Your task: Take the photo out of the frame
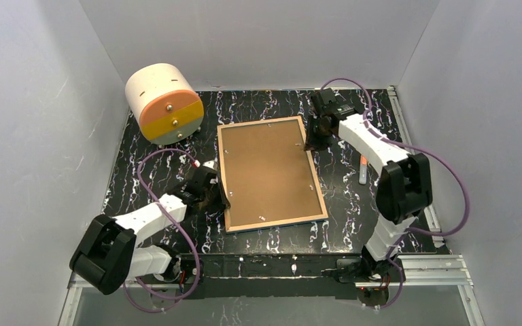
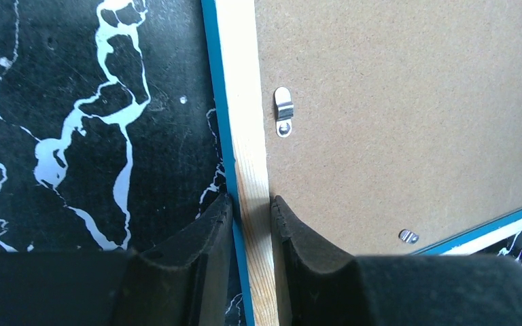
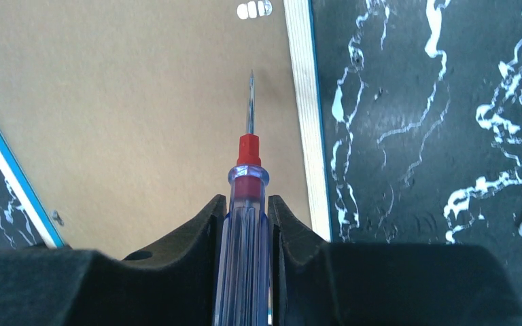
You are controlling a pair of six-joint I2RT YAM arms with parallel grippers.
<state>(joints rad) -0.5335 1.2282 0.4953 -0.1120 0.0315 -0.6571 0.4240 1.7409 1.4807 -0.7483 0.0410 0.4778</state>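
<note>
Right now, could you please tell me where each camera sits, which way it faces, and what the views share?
Top external: above, behind the arms, looking down at the table; both arms show.
Left wrist: on the left arm, looking along the left end effector clamping the frame's edging.
Right wrist: on the right arm, looking along the right end effector holding a screwdriver.
Shared: all three show the backing board.

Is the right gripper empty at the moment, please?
No, the right gripper is shut on the clear handle of a screwdriver.
</note>
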